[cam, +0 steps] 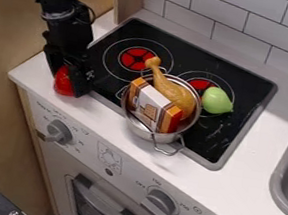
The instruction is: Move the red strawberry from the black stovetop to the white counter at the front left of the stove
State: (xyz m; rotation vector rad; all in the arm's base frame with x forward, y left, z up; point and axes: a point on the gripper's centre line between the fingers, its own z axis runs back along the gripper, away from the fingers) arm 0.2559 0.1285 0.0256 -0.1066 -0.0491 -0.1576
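Where the black arm (pixel 64 17) descends from the upper left of the view, you find the gripper (pixel 69 80) low over the front left corner of the white worktop (pixel 246 194), beside the cooktop. Its fingers stand parted by the breadth of a rounded red object (pixel 62 86), on which they are closed; you see part of the object's surface between them.

To the right of the gripper, you see the black cooktop (pixel 126 34) in its grey frame, with red discs marking the burners. At its front stands a metal pot (pixel 142 132) with wire handles. Inside the pot, note two things: a brown toy drumstick (pixel 177 97), its narrow end rising above the rim toward the back, and an orange, white and red box (pixel 151 104), tilted at the near left side of the drumstick. Just beside the pot, on its right, a green toy pear (pixel 216 100) lies on the cooktop.

Farther out, you observe the grey sink (pixel 280 192) at the right edge, white wall tiles (pixel 242 30) behind, and, on the front panel below, two control knobs (pixel 59 132) above the oven handle (pixel 102 203). A wooden panel (pixel 14 46) borders the unit at left.
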